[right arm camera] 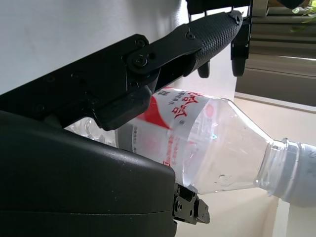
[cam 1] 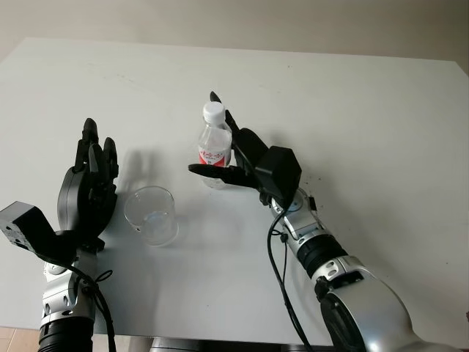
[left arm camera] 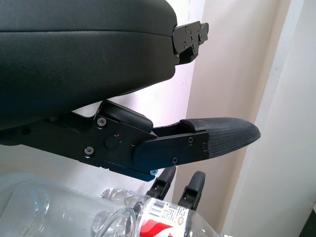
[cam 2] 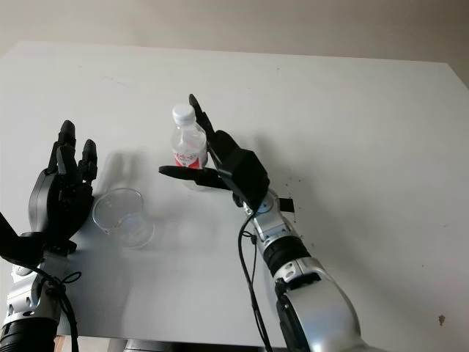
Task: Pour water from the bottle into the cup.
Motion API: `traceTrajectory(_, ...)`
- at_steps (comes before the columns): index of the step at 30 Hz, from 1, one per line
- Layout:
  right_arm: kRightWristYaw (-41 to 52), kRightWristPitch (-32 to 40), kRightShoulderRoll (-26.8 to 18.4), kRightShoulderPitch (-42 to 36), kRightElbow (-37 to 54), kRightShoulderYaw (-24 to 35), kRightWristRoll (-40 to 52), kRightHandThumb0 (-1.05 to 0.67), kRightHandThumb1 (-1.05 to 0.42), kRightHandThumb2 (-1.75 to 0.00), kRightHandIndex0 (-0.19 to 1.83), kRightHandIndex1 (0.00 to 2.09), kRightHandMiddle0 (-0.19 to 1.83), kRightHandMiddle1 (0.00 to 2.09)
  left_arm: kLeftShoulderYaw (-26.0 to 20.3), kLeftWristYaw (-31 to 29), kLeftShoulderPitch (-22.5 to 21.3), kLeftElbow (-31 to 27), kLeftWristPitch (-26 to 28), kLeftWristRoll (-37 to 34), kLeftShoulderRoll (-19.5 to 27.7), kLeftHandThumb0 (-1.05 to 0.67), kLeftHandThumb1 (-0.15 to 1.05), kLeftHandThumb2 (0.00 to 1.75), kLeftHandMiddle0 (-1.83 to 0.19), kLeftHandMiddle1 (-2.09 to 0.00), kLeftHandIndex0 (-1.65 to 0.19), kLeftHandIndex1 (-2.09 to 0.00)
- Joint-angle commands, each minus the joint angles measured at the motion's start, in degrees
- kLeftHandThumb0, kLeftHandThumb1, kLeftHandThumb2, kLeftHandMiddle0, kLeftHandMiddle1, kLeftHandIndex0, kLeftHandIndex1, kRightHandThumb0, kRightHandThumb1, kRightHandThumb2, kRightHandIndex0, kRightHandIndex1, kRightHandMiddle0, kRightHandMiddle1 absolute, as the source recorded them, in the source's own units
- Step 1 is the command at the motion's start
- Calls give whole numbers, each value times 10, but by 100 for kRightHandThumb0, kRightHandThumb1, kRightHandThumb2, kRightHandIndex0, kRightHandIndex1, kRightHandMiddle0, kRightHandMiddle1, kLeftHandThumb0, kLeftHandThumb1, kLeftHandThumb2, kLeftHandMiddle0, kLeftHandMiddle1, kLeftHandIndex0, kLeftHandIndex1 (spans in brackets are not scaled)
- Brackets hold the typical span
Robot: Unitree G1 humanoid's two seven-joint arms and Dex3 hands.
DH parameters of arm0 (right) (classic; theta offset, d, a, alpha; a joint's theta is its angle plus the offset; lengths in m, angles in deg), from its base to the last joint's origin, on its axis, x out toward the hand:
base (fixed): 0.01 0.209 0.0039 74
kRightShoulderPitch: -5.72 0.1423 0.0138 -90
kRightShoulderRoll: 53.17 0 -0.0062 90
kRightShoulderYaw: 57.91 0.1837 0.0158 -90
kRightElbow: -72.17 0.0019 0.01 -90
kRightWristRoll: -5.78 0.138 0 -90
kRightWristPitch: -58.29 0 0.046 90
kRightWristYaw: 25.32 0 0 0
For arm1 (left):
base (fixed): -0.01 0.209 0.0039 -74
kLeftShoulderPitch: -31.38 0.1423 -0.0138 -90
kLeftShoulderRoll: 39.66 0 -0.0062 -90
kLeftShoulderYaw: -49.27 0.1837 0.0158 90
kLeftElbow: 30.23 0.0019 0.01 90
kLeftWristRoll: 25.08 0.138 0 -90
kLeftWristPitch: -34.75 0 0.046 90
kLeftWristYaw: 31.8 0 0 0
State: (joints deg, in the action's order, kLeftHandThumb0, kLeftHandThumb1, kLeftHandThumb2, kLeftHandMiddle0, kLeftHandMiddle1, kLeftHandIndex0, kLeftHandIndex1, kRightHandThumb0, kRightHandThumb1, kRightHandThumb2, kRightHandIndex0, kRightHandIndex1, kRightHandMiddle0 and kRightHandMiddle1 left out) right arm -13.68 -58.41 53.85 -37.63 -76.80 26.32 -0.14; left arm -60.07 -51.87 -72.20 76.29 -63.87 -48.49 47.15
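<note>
A clear water bottle (cam 1: 215, 150) with a white cap and red label stands upright on the table's middle. My right hand (cam 1: 207, 136) is open around it: the thumb reaches across its front low down, the fingers (cam 1: 220, 106) stand straight behind it. In the right wrist view the bottle (right arm camera: 207, 143) lies close to the palm under one finger (right arm camera: 197, 37). An empty clear cup (cam 1: 152, 215) stands to the bottle's left, nearer me. My left hand (cam 1: 97, 147) is open, upright just left of the cup, apart from it.
The white table (cam 1: 352, 110) stretches wide on all sides, with its front edge near my arms. A black cable (cam 1: 282, 293) hangs along the right forearm. A pale wall lies beyond the table's far edge.
</note>
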Motion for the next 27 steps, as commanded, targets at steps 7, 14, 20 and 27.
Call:
traceTrajectory(7, -21, -14, 27, 31, -17, 21, 18, -83, -90, -4, -16, 2, -12, 4, 3, -1, 10, -6, -7, 5, -2, -82, 105, 57, 19, -3, 19, 0)
traceTrajectory(14, 56, -16, 13, 49, -19, 16, 28, -50, -87, -6, 29, 199, 26, 201, 6, 3, 9, -4, -9, 8, -8, -82, 105, 57, 19, -3, 19, 0)
traceTrajectory(20, 133, 7, -7, 42, 28, -3, 22, -38, -98, -6, 113, 209, 101, 209, 8, 4, 2, 2, -11, 8, -11, -81, 105, 57, 19, -1, 19, 0)
traceTrajectory(27, 170, 7, -35, 22, 77, -23, 6, -38, -104, -6, 110, 209, 108, 209, 7, 7, -2, 4, -11, 7, -12, -82, 105, 57, 19, -2, 19, 0)
